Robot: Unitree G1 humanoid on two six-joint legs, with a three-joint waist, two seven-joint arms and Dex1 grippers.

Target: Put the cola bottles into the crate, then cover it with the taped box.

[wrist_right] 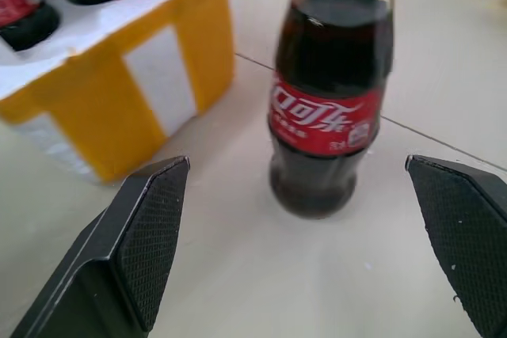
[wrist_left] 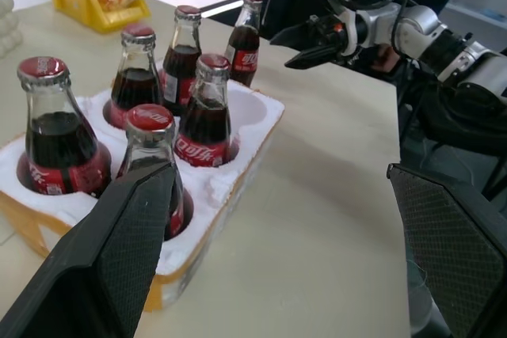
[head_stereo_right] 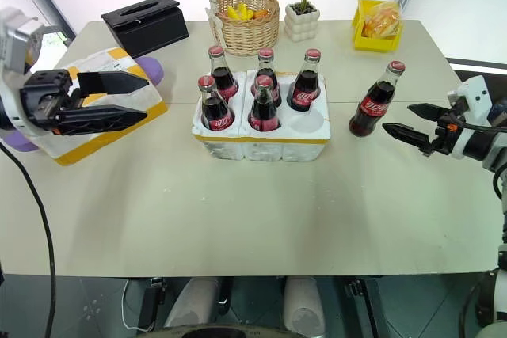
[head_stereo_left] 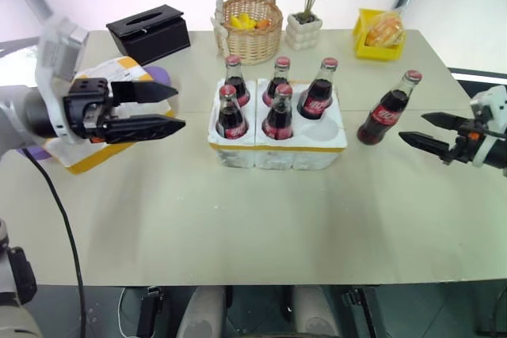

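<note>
The white foam crate (head_stereo_left: 277, 152) with a yellow band sits mid-table. Several cola bottles (head_stereo_left: 279, 112) stand in its wells, and the front right well is vacant. One more cola bottle (head_stereo_left: 388, 110) stands on the table just right of the crate. My right gripper (head_stereo_left: 411, 127) is open, level with this bottle (wrist_right: 329, 116) and pointing at it from the right, a short gap away. My left gripper (head_stereo_left: 180, 108) is open, left of the crate and pointing toward it, with nothing between its fingers. The taped box (head_stereo_right: 103, 142) lies at the table's left, below and behind the left gripper.
Along the back edge stand a black tissue box (head_stereo_left: 149, 31), a wicker basket (head_stereo_left: 252, 25), a potted plant (head_stereo_left: 305, 25) and a yellow bin (head_stereo_left: 379, 33). A purple object (head_stereo_left: 162, 77) peeks from behind the taped box. Bare tabletop lies in front of the crate.
</note>
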